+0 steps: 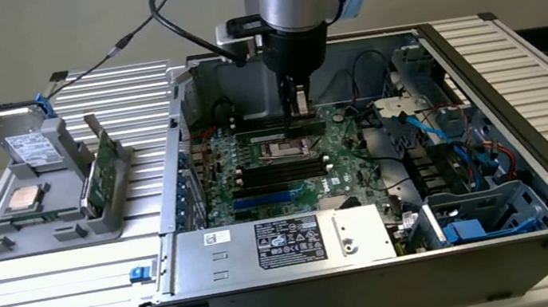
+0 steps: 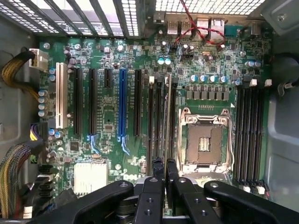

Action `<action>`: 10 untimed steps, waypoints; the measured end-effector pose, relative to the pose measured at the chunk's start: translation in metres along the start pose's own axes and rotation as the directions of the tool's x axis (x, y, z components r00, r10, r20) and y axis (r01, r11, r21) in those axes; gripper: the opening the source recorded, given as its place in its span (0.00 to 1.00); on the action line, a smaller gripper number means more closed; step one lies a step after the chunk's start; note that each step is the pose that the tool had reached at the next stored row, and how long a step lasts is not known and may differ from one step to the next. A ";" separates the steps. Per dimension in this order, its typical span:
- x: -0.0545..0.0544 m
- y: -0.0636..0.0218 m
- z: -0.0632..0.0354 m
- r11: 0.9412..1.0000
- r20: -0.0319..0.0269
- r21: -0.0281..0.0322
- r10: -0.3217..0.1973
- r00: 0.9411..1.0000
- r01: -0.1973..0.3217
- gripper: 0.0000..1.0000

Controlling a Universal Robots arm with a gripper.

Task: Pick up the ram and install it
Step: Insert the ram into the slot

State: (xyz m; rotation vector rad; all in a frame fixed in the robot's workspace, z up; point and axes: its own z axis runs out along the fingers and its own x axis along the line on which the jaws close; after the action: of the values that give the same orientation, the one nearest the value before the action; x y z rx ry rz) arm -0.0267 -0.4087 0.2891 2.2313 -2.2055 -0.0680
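Two black fingers (image 2: pixel 158 170) of the arm's dark pincer (image 2: pixel 164 162), closed tight and pinching the ram (image 2: pixel 167 116), a long thin green circuit-board stick, seen edge-on from the wrist as a pale narrow strip. Held above the large green motherboard (image 2: pixel 108 60), just beside the empty square silver processor socket (image 2: pixel 204 142), on the socket's side toward the long blue expansion slot (image 2: pixel 123 102). Long axis of the stick parallel to the socket's nearest edge and to the bank of black memory slots (image 2: pixel 150 121) along that edge. Reaching out from the finger gap the same way as the slots. Lined up over the bank, apparently over the second slot out from the socket, though hard to fix exactly from above. Judged not yet seated: in the exterior view, pincer (image 1: pixel 301 113) hanging upright inside the open case, above the socket (image 1: pixel 285 149). Stick and slot parallel already, with height as the main gap between them. Well away from the socket, outside the case toward the exterior view's left, a second green board (image 1: pixel 94 179) standing on edge in a grey plastic rack (image 1: pixel 49 233).
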 end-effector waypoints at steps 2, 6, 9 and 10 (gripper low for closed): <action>0.000 -0.0001 0.0031 1.000 0.000 -0.002 0.006 1.000 -0.006 0.14; 0.000 -0.0010 0.0101 1.000 0.000 -0.006 0.010 1.000 -0.010 0.14; 0.000 -0.0020 0.0150 1.000 0.000 -0.011 0.011 1.000 -0.011 0.14; 0.001 -0.0023 0.0164 1.000 0.000 -0.013 0.011 1.000 -0.011 0.14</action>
State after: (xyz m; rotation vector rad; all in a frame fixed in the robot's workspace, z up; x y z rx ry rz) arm -0.0249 -0.4088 0.2726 2.2129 -2.2105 -0.0828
